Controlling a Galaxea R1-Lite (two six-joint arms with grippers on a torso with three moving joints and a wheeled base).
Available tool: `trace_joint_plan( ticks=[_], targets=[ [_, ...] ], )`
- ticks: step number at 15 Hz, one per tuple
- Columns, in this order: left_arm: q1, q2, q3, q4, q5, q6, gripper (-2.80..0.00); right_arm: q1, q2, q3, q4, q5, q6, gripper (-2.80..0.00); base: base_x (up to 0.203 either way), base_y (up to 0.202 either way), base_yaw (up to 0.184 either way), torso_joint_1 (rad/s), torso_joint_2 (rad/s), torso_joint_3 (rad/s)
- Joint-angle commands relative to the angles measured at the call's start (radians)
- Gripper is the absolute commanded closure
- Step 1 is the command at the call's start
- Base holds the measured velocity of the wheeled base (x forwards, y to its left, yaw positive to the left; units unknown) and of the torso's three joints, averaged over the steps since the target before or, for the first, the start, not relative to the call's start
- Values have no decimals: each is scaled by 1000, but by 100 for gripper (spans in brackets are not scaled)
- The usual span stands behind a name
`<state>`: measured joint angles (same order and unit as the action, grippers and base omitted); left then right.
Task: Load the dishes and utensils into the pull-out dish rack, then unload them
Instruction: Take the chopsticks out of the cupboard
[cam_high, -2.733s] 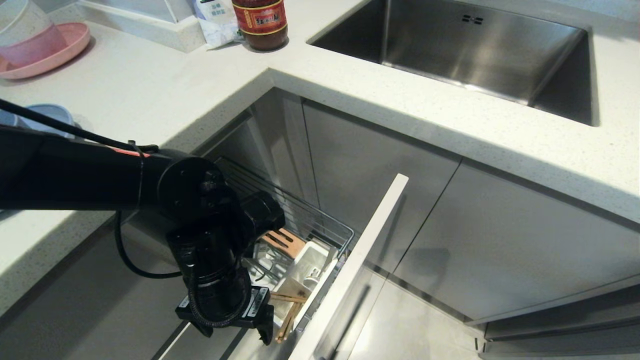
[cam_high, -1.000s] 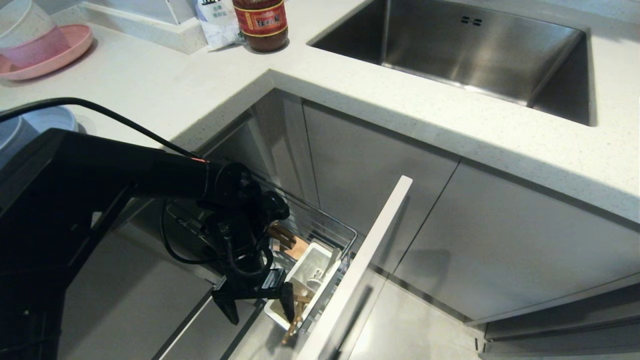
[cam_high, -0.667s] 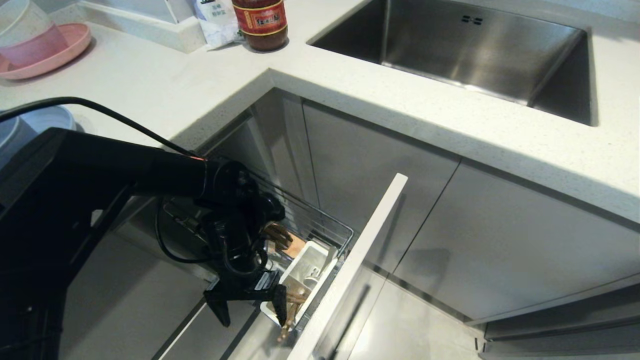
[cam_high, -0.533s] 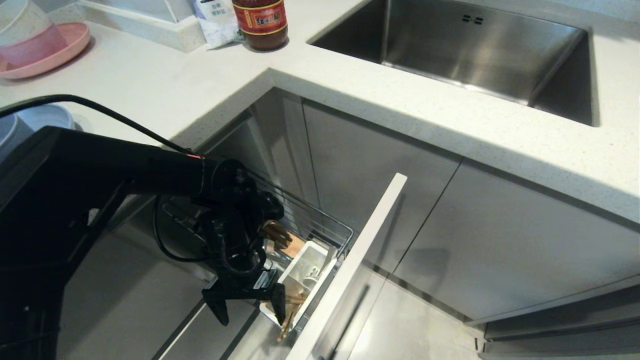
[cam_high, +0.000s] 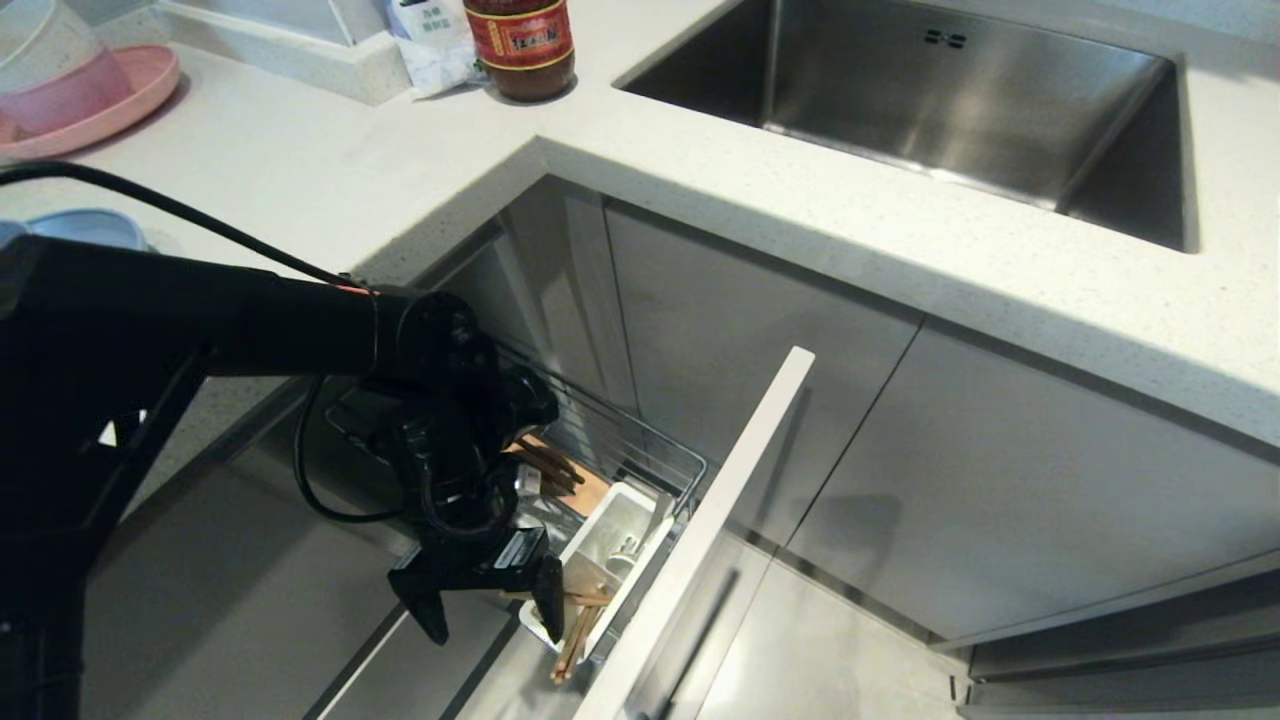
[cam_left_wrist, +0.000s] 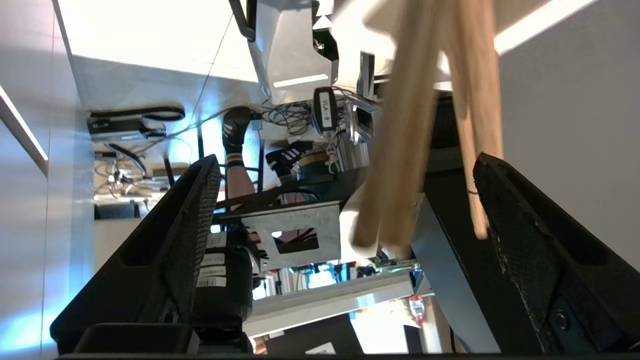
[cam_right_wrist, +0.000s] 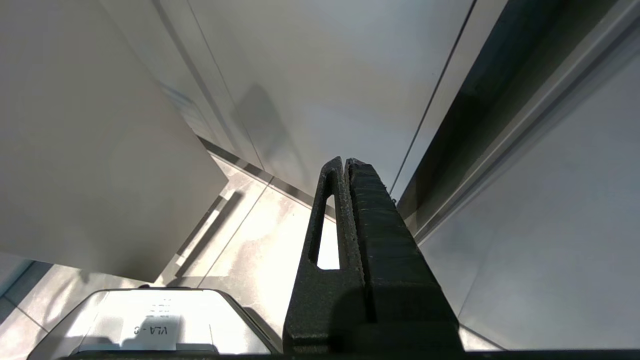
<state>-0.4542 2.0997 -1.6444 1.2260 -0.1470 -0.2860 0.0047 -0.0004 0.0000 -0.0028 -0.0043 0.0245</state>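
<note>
Left tool (cam_high: 490, 612): spread wide, empty, beside the chopsticks (cam_high: 572, 640)
Chopsticks: jutting from the pull-out dish rack (cam_high: 640, 455)
Right tool (cam_right_wrist: 347, 162): fingers pressed together, empty

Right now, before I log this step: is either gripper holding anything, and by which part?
Nothing is held. The left gripper hangs open beside the chopsticks in the white utensil box; the right gripper is shut on nothing.

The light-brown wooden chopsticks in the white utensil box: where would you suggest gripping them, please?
Probably at the free ends of the light-brown wooden chopsticks, which jut past the white utensil box toward the robot. Close the open left gripper across both, coming from its present side.
</note>
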Motion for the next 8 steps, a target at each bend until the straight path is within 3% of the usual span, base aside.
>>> trace_joint_plan(
  ticks=[1, 8],
  targets=[
    [12, 53, -16, 5, -3, -1, -280, 1, -4, 2, 0, 0, 0, 0, 0, 0, 0, 0, 0, 0],
    [46, 82, -63, 4, -55, -1, -280, 1, -3, 2, 0, 0, 0, 0, 0, 0, 0, 0, 0, 0]
  ],
)
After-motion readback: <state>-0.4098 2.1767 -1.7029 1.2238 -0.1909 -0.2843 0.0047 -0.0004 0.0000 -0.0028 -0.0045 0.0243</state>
